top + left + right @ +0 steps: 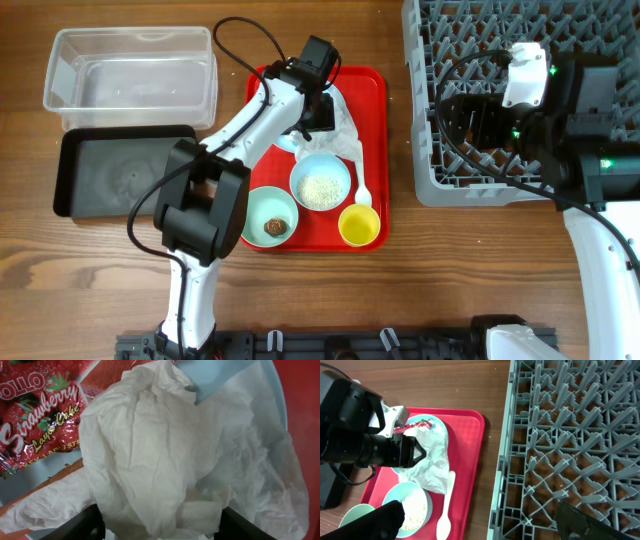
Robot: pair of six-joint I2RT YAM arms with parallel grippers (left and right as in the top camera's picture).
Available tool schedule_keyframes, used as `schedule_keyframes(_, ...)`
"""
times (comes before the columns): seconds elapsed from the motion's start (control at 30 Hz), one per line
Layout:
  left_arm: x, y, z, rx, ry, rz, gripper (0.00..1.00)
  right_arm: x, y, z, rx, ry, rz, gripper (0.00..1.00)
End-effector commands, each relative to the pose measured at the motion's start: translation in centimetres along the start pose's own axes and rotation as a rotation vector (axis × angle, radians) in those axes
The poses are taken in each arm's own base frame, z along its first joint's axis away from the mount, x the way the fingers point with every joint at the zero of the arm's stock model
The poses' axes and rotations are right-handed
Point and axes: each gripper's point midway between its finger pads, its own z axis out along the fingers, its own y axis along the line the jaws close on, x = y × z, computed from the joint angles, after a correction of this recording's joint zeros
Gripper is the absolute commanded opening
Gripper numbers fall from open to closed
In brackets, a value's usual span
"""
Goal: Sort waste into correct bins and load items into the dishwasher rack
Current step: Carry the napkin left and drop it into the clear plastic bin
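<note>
Left wrist view: napkin between the claw's fingers

Crumpled white napkin (165,460) fills the gap of the left gripper (160,529), touching both fingers; whether they pinch it cannot be told. It lies on the pale-blue plate (220,372), beside the red snack wrapper (35,415) — the right gripper (480,515) gapes empty over the dishwasher rack (570,435)

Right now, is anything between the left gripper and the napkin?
Nothing visible. The left gripper straddles the crumpled white napkin on the pale-blue plate; the red snack wrapper lies off to one side.

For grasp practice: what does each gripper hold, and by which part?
Left gripper straddles the crumpled napkin at its bunched middle; grip unclear. Right gripper: nothing.
</note>
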Motion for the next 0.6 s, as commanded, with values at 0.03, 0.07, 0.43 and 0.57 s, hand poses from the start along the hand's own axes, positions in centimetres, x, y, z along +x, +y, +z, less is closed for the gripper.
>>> schedule_keyframes(0.03,1.0,-0.3,2.2,-0.041,0.029,0.007,0.63,-0.5,0.1,0.1,-0.013,-0.002,0.017,1.00)
schedule_keyframes(0.07,1.3,-0.4,2.6,-0.044,0.036,0.013,0.62,-0.5,0.1,0.2,-0.013,0.001,0.017,1.00)
schedule_keyframes(0.43,1.2,-0.7,2.6,-0.044,0.032,0.023,0.04,-0.3,0.0,0.6,-0.013,0.015,0.021,1.00)
schedule_keyframes(0.57,-0.2,-1.3,-0.3,-0.014,-0.006,0.056,0.04,-0.3,0.0,0.6,-0.012,0.015,0.021,1.00)
